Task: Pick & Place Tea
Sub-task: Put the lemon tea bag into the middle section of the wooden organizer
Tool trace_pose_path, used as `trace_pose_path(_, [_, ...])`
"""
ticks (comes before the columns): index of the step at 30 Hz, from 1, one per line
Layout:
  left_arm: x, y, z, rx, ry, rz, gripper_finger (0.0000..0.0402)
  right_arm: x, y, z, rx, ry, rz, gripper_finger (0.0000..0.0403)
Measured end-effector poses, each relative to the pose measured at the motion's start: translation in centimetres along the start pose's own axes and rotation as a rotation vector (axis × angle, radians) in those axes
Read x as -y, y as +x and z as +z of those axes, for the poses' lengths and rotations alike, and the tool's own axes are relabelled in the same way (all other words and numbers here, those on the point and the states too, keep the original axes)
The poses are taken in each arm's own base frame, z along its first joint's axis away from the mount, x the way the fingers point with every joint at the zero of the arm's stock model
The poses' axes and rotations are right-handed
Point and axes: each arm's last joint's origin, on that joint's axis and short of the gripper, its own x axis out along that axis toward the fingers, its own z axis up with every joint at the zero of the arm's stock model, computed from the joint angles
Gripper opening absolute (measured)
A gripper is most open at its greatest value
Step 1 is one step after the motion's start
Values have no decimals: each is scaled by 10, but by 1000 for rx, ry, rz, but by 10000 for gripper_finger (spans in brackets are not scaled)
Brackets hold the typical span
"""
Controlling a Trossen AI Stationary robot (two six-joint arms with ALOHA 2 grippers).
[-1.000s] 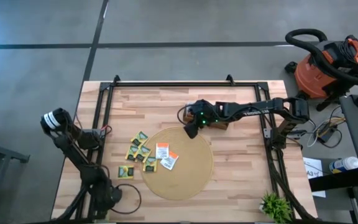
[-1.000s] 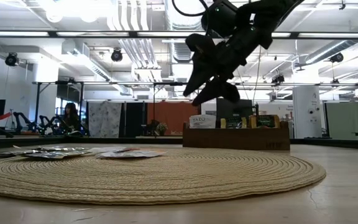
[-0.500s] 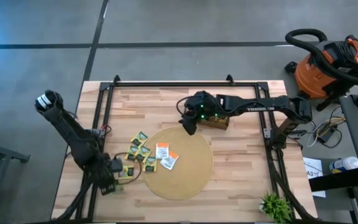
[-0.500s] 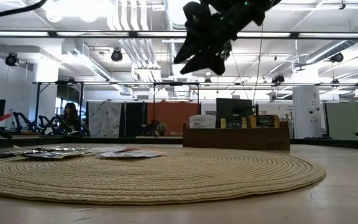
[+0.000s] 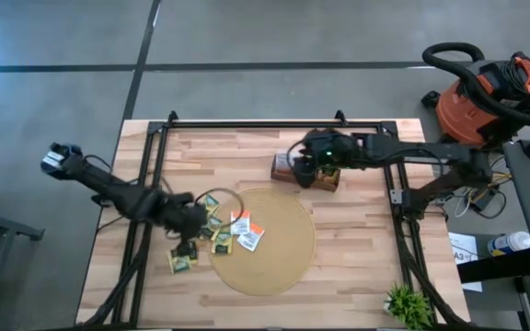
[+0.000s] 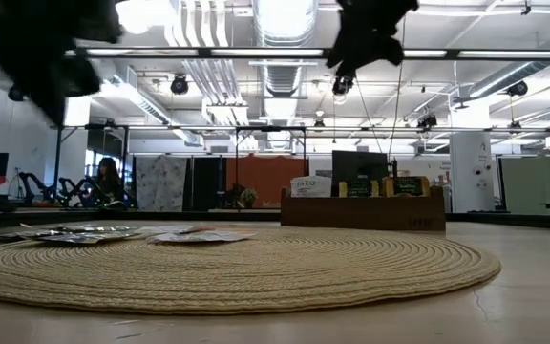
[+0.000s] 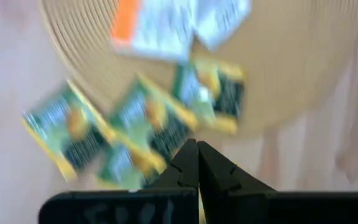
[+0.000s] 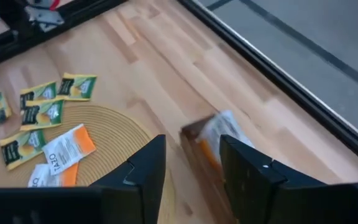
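Note:
Several tea sachets lie flat at the left edge of the round tan mat [image 5: 270, 253]: yellow-green ones [image 5: 212, 221] and white-orange ones [image 5: 245, 224]. One more yellow-green sachet [image 5: 181, 264] lies alone on the wood. My left gripper [image 7: 196, 155] is shut on a yellow-green sachet. It hangs above the yellow-green sachets [image 7: 148, 124], just left of the mat [image 5: 188, 241]. My right gripper [image 8: 191, 165] is open and empty, high above the left end of the brown wooden box [image 5: 309, 176]. A white sachet [image 8: 219, 134] stands in that end of the box.
The black frame rails [image 5: 155, 156] run along the table's left, far and right sides. A small green plant [image 5: 407, 303] stands at the near right corner. The box [image 6: 361, 205] holds upright sachets beyond the mat. A person shows in the room behind the table.
My left gripper has swung from the table's near left corner toward the sachets at the mat's left edge, rising and tipping downward, still shut. My right gripper has risen from the mat's far edge and drawn toward the far edge, above the box.

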Motion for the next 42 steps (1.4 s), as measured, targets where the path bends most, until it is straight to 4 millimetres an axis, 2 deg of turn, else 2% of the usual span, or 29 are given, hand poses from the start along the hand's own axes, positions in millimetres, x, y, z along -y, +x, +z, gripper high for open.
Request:
trace_pose_path(5, [-26, 0, 37, 138, 53, 35, 0, 8, -29, -10, 13, 49, -52, 133])
trace_pose_path(9, [-44, -4, 62, 160, 92, 71, 0, 11, -45, -20, 18, 79, -77, 125])
trace_pose_path(13, [-48, -7, 82, 169, 157, 72, 0, 12, -56, -30, 8, 112, -100, 121])
trace_pose_path(15, [-48, -7, 85, 124, 174, 69, 0, 12, -56, -35, -19, 121, -107, 121])
trace_pose_path(18, [-49, -3, 78, 15, 175, 73, 0, 10, -53, -42, -48, 134, -114, 123])
trace_pose_path(20, [-51, 0, 68, -78, 145, 55, 0, 9, -49, -47, -58, 135, -115, 126])
trace_pose_path(24, [-50, 2, 44, -216, 16, -27, 0, 7, -38, -56, -86, 143, -127, 127])
trace_pose_path(28, [-47, 2, 23, -269, -139, -98, 4, 5, -28, -61, -72, 142, -112, 123])
trace_pose_path(31, [-48, 3, 8, -277, -206, -93, 28, 3, -21, -63, -59, 131, -79, 119])
trace_pose_path(37, [-52, 16, -21, -323, -247, -115, 107, 2, -15, -67, -54, 116, -64, 121])
trace_pose_path(42, [-49, 33, -35, -345, -248, -357, 140, 2, -11, -72, -86, 117, -57, 125])
